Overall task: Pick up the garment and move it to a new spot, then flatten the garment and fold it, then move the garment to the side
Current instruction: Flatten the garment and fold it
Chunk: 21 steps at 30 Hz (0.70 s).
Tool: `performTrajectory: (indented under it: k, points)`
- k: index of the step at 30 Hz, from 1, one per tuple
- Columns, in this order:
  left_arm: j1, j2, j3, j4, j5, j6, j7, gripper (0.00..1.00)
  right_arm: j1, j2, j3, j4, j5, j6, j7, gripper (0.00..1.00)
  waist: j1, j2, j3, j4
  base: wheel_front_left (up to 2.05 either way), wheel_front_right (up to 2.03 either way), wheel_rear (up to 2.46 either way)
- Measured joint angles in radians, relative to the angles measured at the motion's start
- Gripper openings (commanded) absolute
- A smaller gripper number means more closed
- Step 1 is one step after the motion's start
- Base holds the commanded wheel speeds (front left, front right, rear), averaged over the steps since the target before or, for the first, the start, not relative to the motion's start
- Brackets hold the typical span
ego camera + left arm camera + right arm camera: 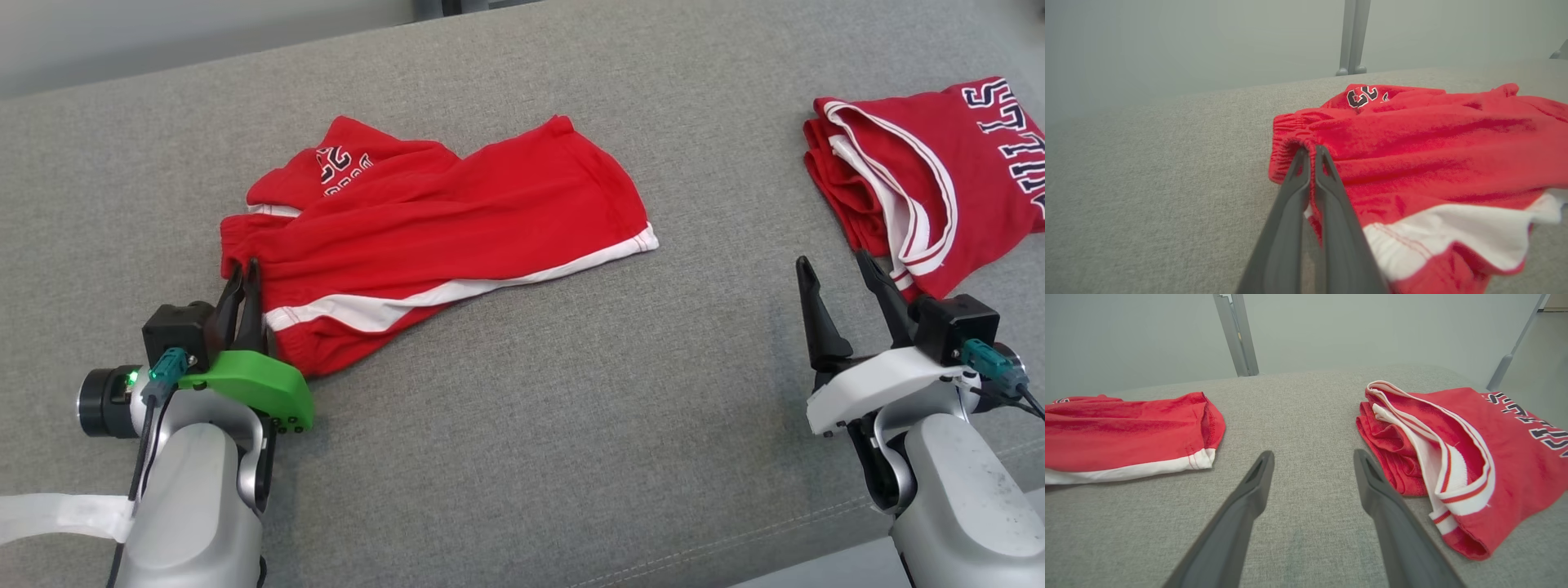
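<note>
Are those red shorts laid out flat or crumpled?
Crumpled: the red shorts lie creased and bunched on the grey surface, one leg tucked behind.

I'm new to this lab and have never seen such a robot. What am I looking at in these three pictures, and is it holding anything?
A two-armed robot stands at a grey padded surface. The head view looks down from its head; the other two look along each gripper's fingers. The left gripper is shut on the waistband of the red shorts, seen close up in the left wrist view. The right gripper is open and holds nothing, beside a folded red jersey.
</note>
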Motion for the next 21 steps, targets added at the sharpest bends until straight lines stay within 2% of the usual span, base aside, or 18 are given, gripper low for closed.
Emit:
performTrajectory:
  k: [9, 10, 12, 21]
  points:
    - [0.000, 0.002, 0.038, 0.049, 0.017, 0.000, 0.000, 0.00, -0.031, 0.003, 0.026, -0.006, 0.002, 0.000, 0.000, 1.00, 0.0000, 0.0000, 0.036, -0.005, 0.00, 0.00, 0.00]
    - [0.002, 0.000, 0.042, 0.044, 0.018, 0.000, 0.000, 0.27, -0.031, 0.002, 0.031, -0.005, 0.006, 0.000, 0.000, 1.00, 0.0000, 0.0000, 0.035, 0.000, 0.00, 0.00, 0.00]
    - [0.006, -0.007, 0.046, 0.018, 0.020, -0.002, 0.000, 1.00, -0.035, 0.001, 0.046, -0.004, 0.014, 0.000, 0.000, 1.00, 0.0000, 0.0000, 0.032, 0.013, 0.00, 0.00, 0.00]
    - [0.063, -0.043, 0.023, -0.138, 0.020, -0.025, 0.000, 1.00, -0.097, -0.022, 0.129, 0.049, 0.066, 0.000, 0.000, 1.00, 0.0000, 0.0000, 0.020, 0.107, 0.00, 0.00, 0.00]
